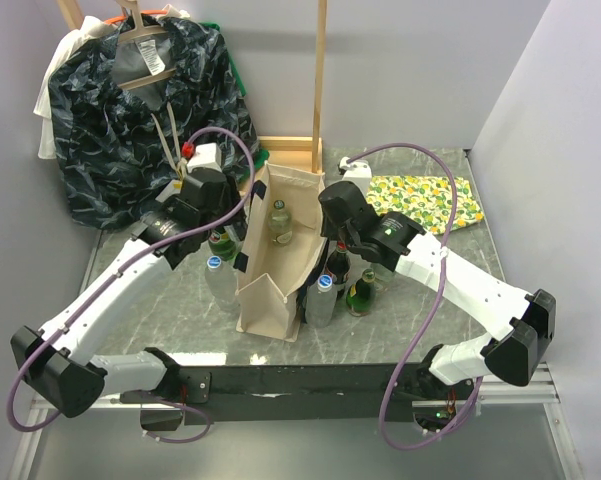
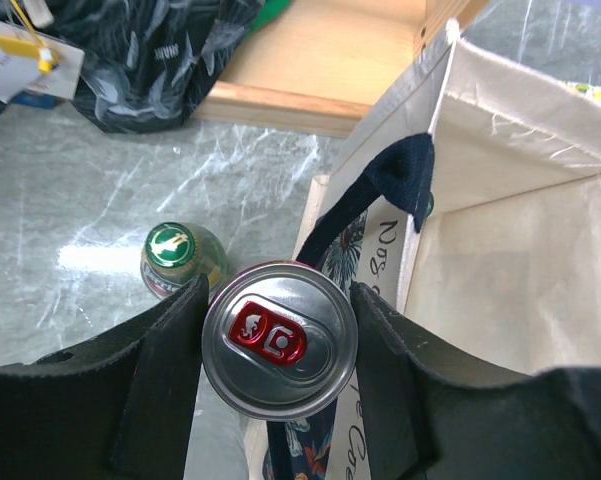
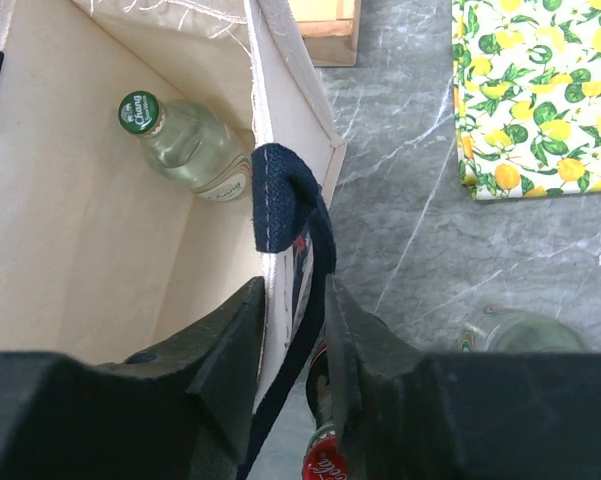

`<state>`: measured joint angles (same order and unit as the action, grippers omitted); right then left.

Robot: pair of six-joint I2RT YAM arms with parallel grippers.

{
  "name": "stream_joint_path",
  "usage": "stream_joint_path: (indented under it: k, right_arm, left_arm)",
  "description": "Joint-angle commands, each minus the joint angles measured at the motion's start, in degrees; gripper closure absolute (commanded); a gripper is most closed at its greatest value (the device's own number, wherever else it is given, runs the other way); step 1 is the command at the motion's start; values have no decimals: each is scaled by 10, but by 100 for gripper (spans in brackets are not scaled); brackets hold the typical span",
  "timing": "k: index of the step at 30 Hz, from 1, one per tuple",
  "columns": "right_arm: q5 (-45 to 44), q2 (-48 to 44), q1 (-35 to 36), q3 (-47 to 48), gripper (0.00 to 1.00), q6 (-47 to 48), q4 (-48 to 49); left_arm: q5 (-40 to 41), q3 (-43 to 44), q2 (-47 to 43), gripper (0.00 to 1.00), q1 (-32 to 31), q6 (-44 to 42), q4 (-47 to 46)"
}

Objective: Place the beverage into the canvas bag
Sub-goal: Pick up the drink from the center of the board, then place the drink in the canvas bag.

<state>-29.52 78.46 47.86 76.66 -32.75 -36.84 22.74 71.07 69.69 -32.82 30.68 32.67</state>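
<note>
The beige canvas bag (image 1: 267,268) stands open mid-table, between the arms. A clear bottle with a green cap (image 3: 185,148) lies inside it, and it also shows in the top view (image 1: 279,222). My left gripper (image 2: 278,340) is shut on a silver can with a red tab (image 2: 280,338), held just outside the bag's left wall by the black strap (image 2: 400,180). In the top view the left gripper (image 1: 228,225) sits at the bag's left rim. My right gripper (image 3: 298,330) is closing on the bag's right wall and strap (image 3: 285,200), at the right rim in the top view (image 1: 328,232).
A green-capped bottle (image 2: 175,255) stands left of the can. More bottles stand left (image 1: 213,275) and right (image 1: 322,295) of the bag, one with a red Coca-Cola cap (image 3: 330,462). A lemon-print cloth (image 1: 425,200) lies back right. A dark blue garment (image 1: 145,110) and wooden frame (image 1: 320,90) stand behind.
</note>
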Motion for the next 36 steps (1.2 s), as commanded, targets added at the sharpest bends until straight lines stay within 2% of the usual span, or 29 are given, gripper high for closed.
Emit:
stream_joint_path:
  k: [1,3,7,9,20,26,36]
  right_arm:
    - [-12,-6,-1,9,67,-1,6]
    - [-12,-6,-1,8,70,-1,7]
    - [-14,-11,-1,5,83,-2,11]
    - [-16,-15,-1,4,85,-3,11]
    - [-18,-22,-1,-5,90,-7,11]
    - [-20,-21,-2,-13,99,-14,11]
    - [-24,-36,-2,-26,100,-17,16]
  left_arm:
    - [26,45,-34,99,-3,-22,-16]
    - [24,50,-40,99,-2,-25,-15]
    - [14,66,-43,99,-2,-34,-9]
    - [13,76,-47,99,-2,-38,-7]
    - [14,122,-78,99,-2,-60,-1]
    - [20,141,-87,99,-3,-76,-3]
    - [8,176,-81,99,-2,-91,2]
